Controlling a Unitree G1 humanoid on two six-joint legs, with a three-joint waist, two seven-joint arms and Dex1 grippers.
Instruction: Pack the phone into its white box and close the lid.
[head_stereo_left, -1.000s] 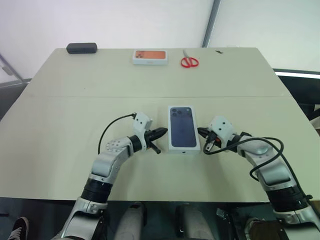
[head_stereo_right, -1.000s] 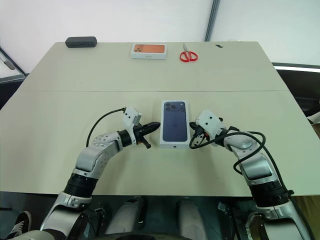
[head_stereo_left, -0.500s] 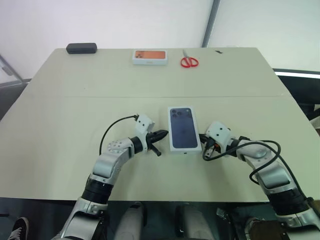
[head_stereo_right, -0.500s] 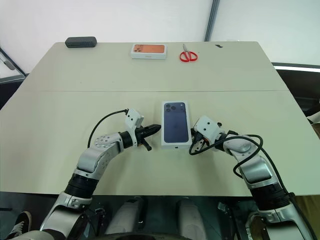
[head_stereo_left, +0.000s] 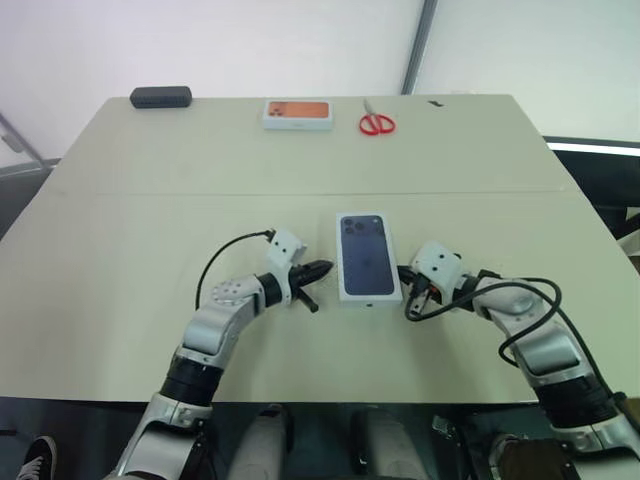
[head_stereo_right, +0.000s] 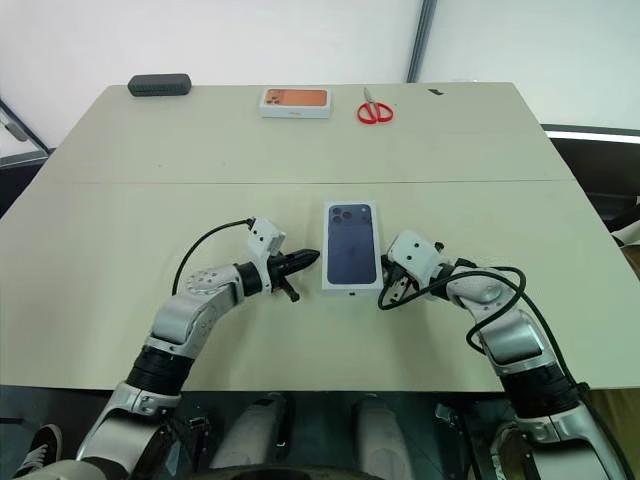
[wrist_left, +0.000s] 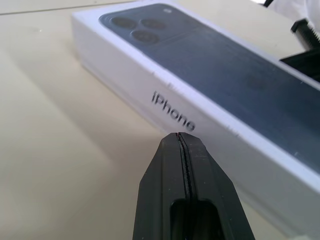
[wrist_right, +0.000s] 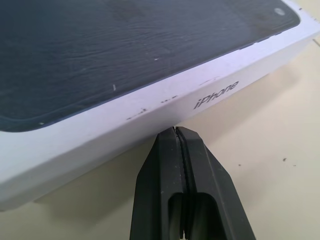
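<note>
The white box (head_stereo_left: 368, 299) lies closed in the middle of the table, with the lid (head_stereo_left: 367, 262) on it showing a dark blue phone picture. The phone is hidden. My left gripper (head_stereo_left: 328, 267) is shut and empty, its tip a short gap from the box's left long side, which reads "iPhone" (wrist_left: 172, 110). My right gripper (head_stereo_left: 402, 270) is shut and empty too, its tip right at the box's right long side (wrist_right: 150, 107). Whether that tip touches the box I cannot tell.
Along the table's far edge lie a small black oblong case (head_stereo_left: 160, 97), a white box with an orange picture (head_stereo_left: 298, 113) and red scissors (head_stereo_left: 378, 123). A seam (head_stereo_left: 150, 192) crosses the tabletop beyond the box.
The right wrist has dipped a little beside the box. The box and the left gripper have kept still.
</note>
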